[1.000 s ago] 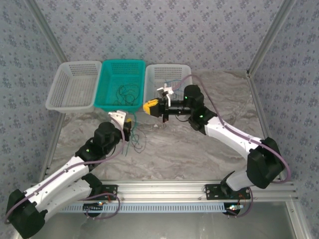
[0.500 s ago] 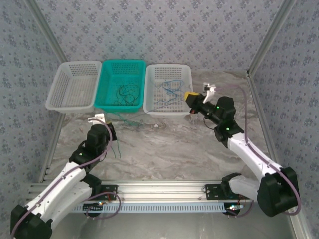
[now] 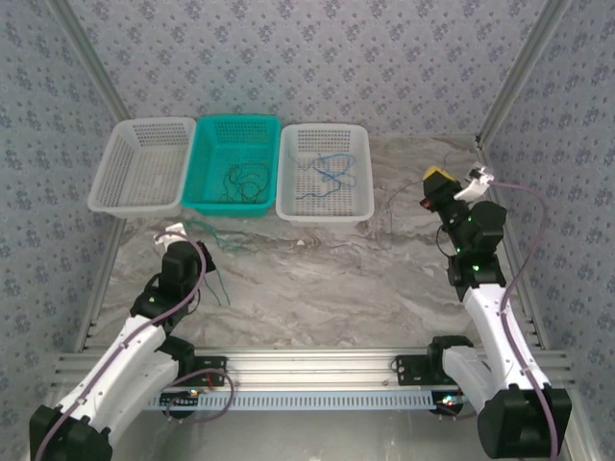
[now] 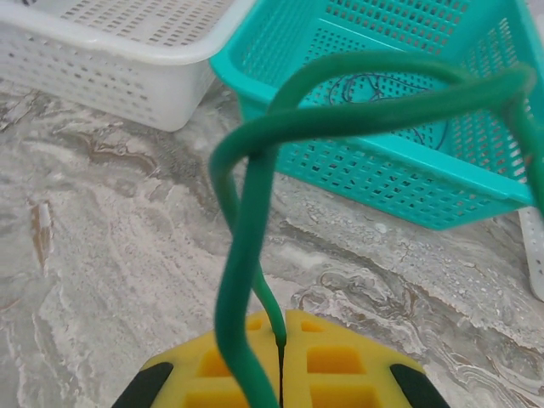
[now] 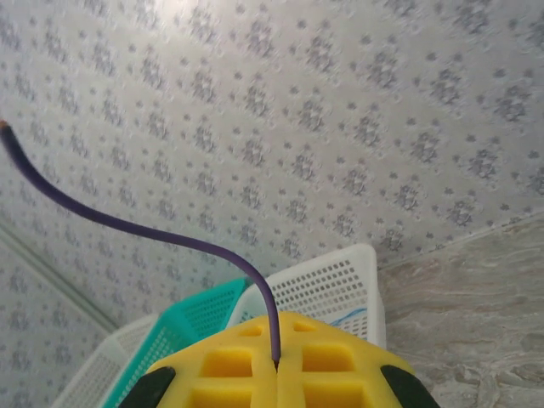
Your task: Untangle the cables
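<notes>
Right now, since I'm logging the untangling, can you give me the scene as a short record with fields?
left claw: shut on the green cable, over the table
right claw: shut on the purple cable, free end in the air
teal basket: dark cable inside
right white basket: blue cable inside
left white basket: beside the teal basket

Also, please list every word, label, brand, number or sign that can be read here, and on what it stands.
No text can be read anywhere.
The teal basket, the left white basket, the right white basket, the yellow fingers, the green cable and the purple cable carry no print.
The wall shows a flower pattern, not writing.
</notes>
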